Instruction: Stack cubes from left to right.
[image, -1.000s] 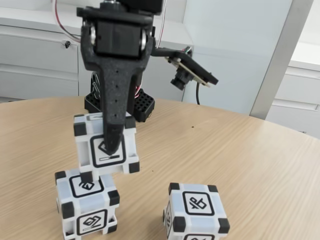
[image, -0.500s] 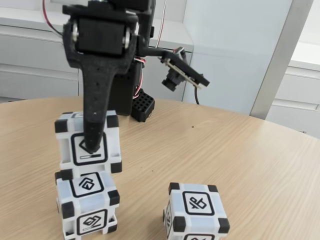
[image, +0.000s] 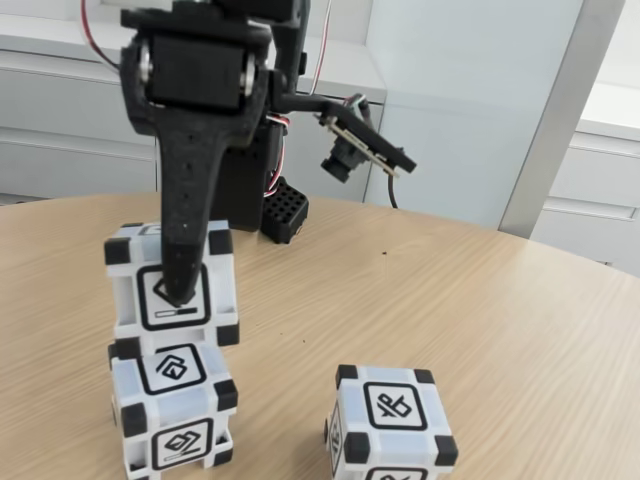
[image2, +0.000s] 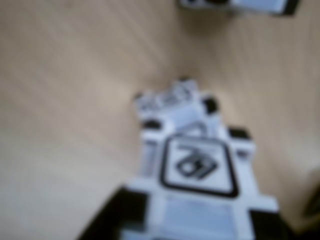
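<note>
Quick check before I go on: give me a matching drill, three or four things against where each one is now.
Things, fixed view:
1. held cube
2. left cube
3. right cube
4. pincer

Places:
A. alone on the table, clear of the stack
B. on the table, directly under another cube
C. raised, over the left cube
D. closed on the raised cube, one finger down its front face

Pairs: 1-C, 2-B, 3-A, 4-D
</note>
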